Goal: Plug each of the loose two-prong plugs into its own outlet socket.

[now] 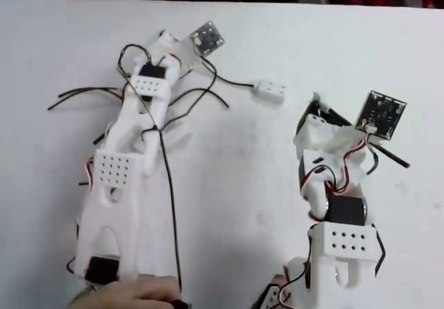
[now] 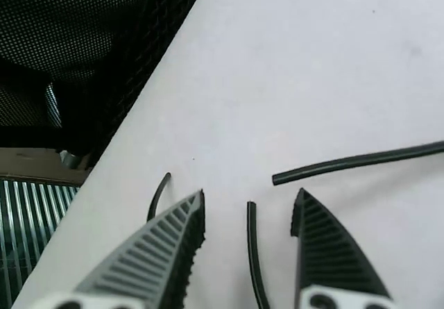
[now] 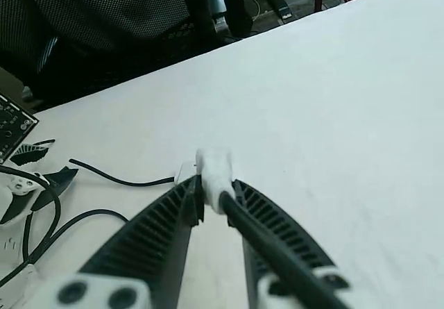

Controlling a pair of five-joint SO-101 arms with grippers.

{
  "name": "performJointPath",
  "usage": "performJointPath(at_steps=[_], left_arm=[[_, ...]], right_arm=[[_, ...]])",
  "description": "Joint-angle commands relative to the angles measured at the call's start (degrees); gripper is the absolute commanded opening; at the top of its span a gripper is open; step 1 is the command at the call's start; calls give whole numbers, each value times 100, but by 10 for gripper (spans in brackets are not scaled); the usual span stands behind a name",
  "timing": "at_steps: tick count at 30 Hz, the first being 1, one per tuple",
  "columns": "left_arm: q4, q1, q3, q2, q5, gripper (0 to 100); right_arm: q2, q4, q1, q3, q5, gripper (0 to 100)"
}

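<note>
A: Which step is in hand?
B: An early one, it seems: nothing looks plugged in. The left jaws stand spread over the tabletop (image 2: pixel 312 59), with a black cord end (image 2: pixel 252 253) lying between them.
A: And the right?
B: A white plug sits at the right jaws' tips; whether they pinch it cannot be told. Next, the plug needs lining up with the socket.

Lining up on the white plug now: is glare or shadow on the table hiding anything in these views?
High view: even light, faint shadows; the white plug barely stands out from the bright table, the black wires show plainly. Right wrist view: the plug blends in likewise. Left wrist view: no glare; the wire end at the open left claw is plain.
</note>
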Motion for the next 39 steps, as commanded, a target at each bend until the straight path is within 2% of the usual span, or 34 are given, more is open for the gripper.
performJointPath(at_steps=[1,4,7,21,25,28,32,35,39], left_arm=[[-149,66,-273,101,-440,159],[-316,66,-273,207,-888,111],[-308,75,-273,259,-1222,107],[-343,84,-273,268,-1284,109],[-308,84,-273,224,-1776,139],[-290,84,-237,224,-1793,146],[193,57,-273,119,-1741,146],[607,22,-237,-215,-1327,146],[1433,-22,-255,-734,-1073,84]], right_arm=[[-57,-127,-4,-70,62,17],[-57,-127,4,-70,62,17],[-57,-127,4,-70,62,17],[-57,-127,-13,-70,62,17],[-57,-127,-13,-70,62,17],[-57,-127,-13,-70,62,17],[-57,-127,-13,-70,70,17],[-57,-127,-22,-70,70,17],[-57,-127,-22,-79,70,17]])
